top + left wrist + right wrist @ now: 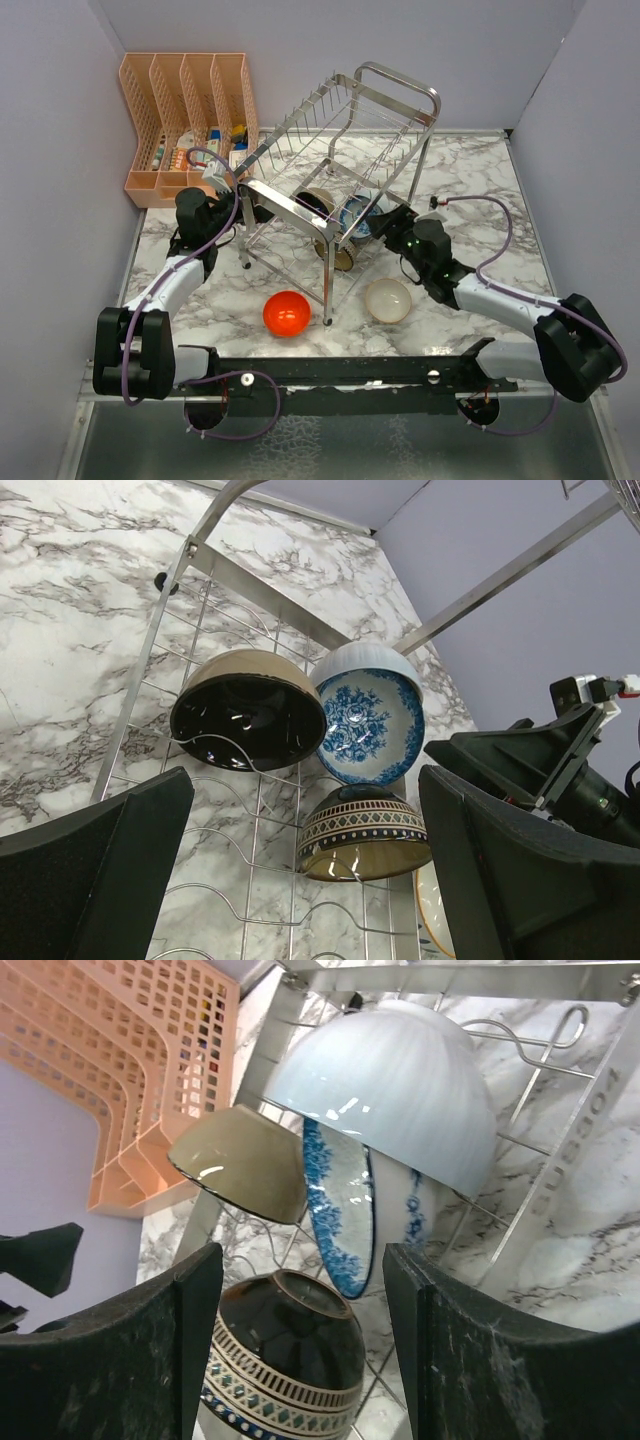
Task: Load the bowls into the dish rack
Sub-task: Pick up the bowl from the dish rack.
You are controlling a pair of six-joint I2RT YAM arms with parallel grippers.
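The steel dish rack [398, 98] stands mid-table. On its lower tier sit a tan bowl with a black inside [250, 715], a blue-patterned bowl [370, 725] under a white ribbed dome [400, 1080], and a dark brown banded bowl [285, 1360]. My right gripper [300, 1270] is open beside the blue-patterned bowl, with nothing between its fingers yet. My left gripper [305, 775] is wide open at the rack's left side, holding nothing. A red bowl [287, 313] and a pale bowl [388, 299] rest on the table in front.
A peach slotted organiser [185, 110] stands at the back left, beside the wall. The rack's legs [327, 290] stand between the two loose bowls. My right arm [540, 770] shows through the rack in the left wrist view.
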